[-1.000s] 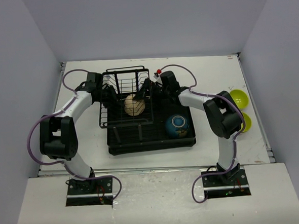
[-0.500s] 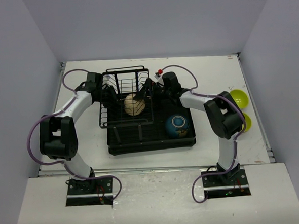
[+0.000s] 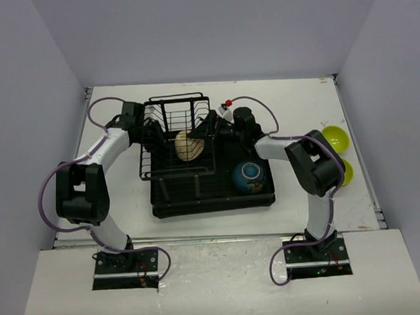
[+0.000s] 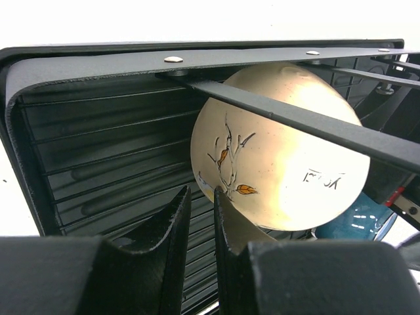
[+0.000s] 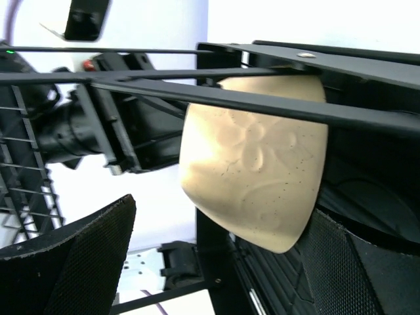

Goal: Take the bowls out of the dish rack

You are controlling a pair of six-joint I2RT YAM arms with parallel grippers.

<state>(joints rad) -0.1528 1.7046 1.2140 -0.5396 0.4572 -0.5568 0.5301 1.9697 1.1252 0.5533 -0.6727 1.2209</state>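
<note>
Nearest, the blue bowl (image 3: pixel 250 175) sits in the dish rack (image 3: pixel 213 204)'s tray. On the tabletop (image 3: pixel 285 96) to the right, a lime-green bowl (image 3: pixel 348 172) is half hidden behind the right arm. Farther back a cream bowl (image 4: pixel 282 164) stands on edge in the wire slots, crossed by bars. The right tool (image 5: pixel 220 220) gapes wide with a finger either side of it; contact is unclear. The left tool (image 4: pixel 200 197), jaws a narrow empty slit, sits just beside its rim

both arms stretched forward, bent inward; left hand (image 4: pixel 200 193) nearly closed, slim gap; right hand (image 5: pixel 220 210) spread wide.
</note>
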